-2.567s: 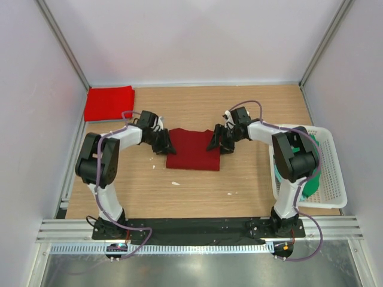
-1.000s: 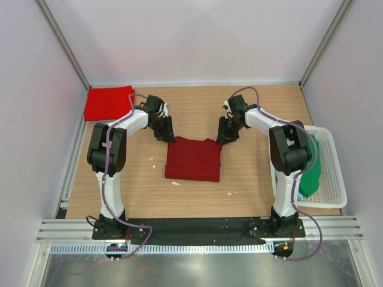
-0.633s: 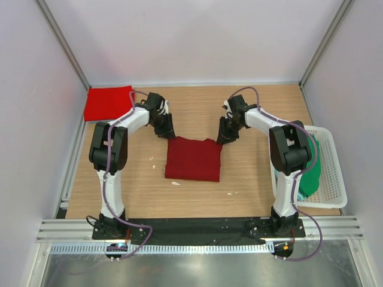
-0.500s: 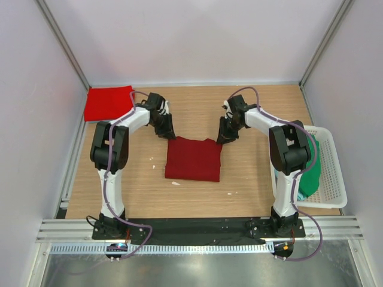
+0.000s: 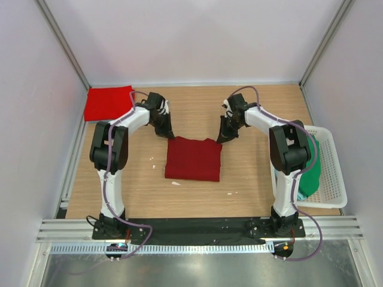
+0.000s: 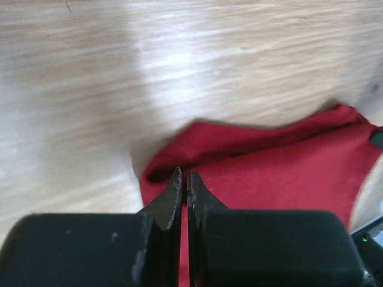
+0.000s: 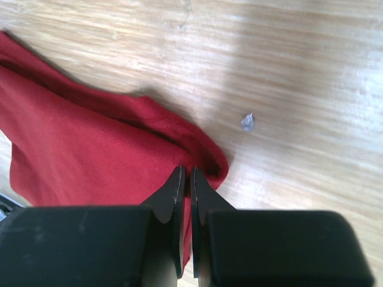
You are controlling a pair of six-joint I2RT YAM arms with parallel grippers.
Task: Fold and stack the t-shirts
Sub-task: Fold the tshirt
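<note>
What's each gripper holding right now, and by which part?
Both hold the dark red t-shirt: left gripper pinches its far left corner, right gripper its far right corner, jaws closed on the cloth.

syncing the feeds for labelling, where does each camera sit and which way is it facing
Top external: fixed high behind the arm bases, looking down across the table; both whole arms show, with the dark maroon t-shirt, bright red t-shirt and basket.
Left wrist: on the left arm, looking down past the left gripper, shut on that shirt's far-left corner.
Right wrist: on the right arm, looking down past the right gripper, shut on the far-right corner.
Shared: all three see the dark maroon t-shirt.
</note>
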